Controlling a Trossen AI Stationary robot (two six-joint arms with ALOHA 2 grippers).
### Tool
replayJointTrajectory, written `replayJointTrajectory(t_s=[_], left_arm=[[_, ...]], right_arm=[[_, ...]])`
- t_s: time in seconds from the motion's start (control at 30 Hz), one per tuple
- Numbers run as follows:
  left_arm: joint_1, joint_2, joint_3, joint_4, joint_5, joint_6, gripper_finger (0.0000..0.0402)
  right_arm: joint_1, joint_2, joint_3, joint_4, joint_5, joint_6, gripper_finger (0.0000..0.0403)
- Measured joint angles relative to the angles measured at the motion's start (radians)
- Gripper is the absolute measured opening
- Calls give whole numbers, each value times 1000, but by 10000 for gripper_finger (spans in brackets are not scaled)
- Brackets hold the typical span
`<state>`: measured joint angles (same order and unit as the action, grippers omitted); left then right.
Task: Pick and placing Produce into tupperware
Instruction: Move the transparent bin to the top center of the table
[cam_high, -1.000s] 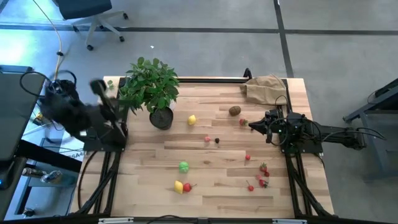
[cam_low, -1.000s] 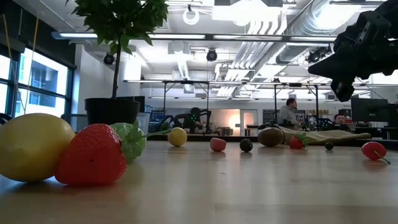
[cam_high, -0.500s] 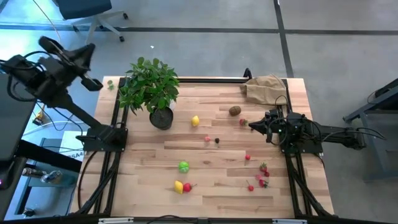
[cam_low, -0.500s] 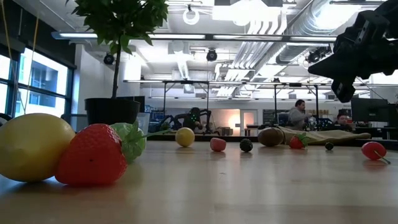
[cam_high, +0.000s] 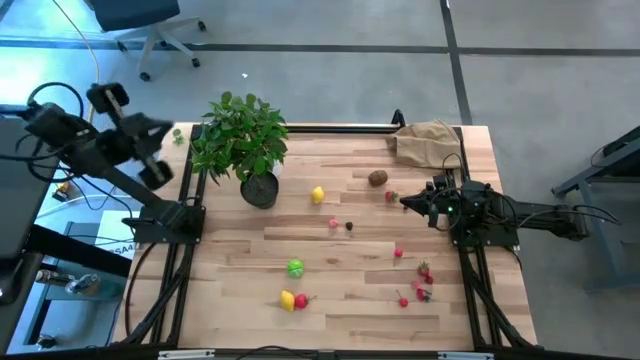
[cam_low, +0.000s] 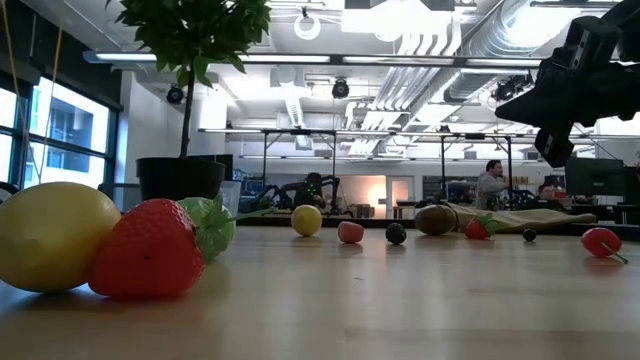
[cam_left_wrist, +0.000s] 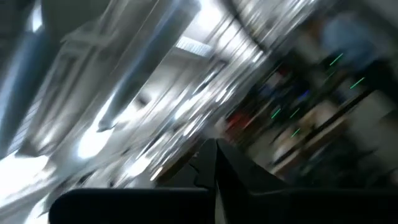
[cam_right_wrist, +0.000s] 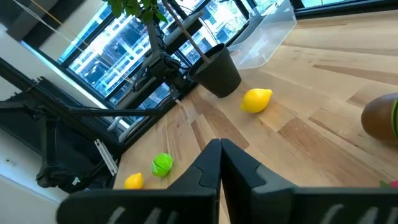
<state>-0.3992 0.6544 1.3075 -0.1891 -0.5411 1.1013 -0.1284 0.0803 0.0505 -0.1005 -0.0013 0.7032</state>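
Produce (cam_high: 348, 243) lies scattered on the table (cam_high: 240, 295), right of the potted plant (cam_high: 241, 143).

Matt wood table (cam_high: 340, 300), clear plastic tupperware (cam_right_wrist: 264, 34)

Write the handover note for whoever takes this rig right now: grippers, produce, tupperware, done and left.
Left gripper: shut, empty, raised off the table's left edge beside the potted plant.
Right gripper: shut, empty, hovering near the right side of the table.
Produce: all loose on the wood. Lemon by the pot, kiwi near the paper bag, green round one, second lemon with a strawberry at the front, red berries scattered on the right.
Tupperware: clear tub behind the pot, looks empty.
Done: nothing placed.
Left: every piece.
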Motion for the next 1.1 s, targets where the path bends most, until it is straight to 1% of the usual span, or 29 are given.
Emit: replayJointTrajectory(t_s=[0.13, 0.2, 0.27, 0.33, 0.43, 0.5, 0.57, 0.73, 0.77, 0.8, 0.87, 0.93, 0.97, 1.03, 1.1], left_arm=[[0, 3, 60, -114, 292, -87, 1], [0, 4, 81, -139, 437, -121, 1], [0, 3, 93, -149, 540, -144, 1], [0, 3, 94, -156, 583, -174, 1], [0, 16, 91, -183, 593, -212, 1], [0, 38, 90, -179, 552, -212, 1], [0, 65, 94, -180, 468, -217, 0], [1, 115, 100, -175, 184, -242, 0], [2, 127, 100, -167, 152, -233, 0], [2, 139, 101, -157, 143, -221, 0], [1, 158, 100, -133, 156, -204, 0], [16, 178, 100, -98, 205, -185, 0], [39, 188, 100, -92, 245, -182, 0], [103, 207, 100, -89, 361, -188, 0], [194, 227, 100, -91, 486, -224, 0]], right_arm=[[0, 0, 0, 0, -2, 19, 0], [0, 0, 0, 0, -5, 23, 0], [0, 0, 0, 0, -7, 23, 0], [0, 0, 0, 0, -10, 23, 0], [0, 0, 0, 0, -12, 23, 0], [0, 0, 0, 0, -14, 23, 0], [0, 0, 0, 0, -16, 23, 0], [0, 0, 0, 2, -32, 60, 0], [0, 0, 0, 2, -35, 60, 0], [0, 0, 0, 2, -36, 61, 0], [0, 0, 0, 3, -37, 74, 0], [0, 0, 0, 3, -38, 83, 0], [0, 0, 0, 3, -39, 83, 0], [0, 0, 0, 4, -42, 83, 0], [0, 0, 0, 4, -42, 83, 0]])
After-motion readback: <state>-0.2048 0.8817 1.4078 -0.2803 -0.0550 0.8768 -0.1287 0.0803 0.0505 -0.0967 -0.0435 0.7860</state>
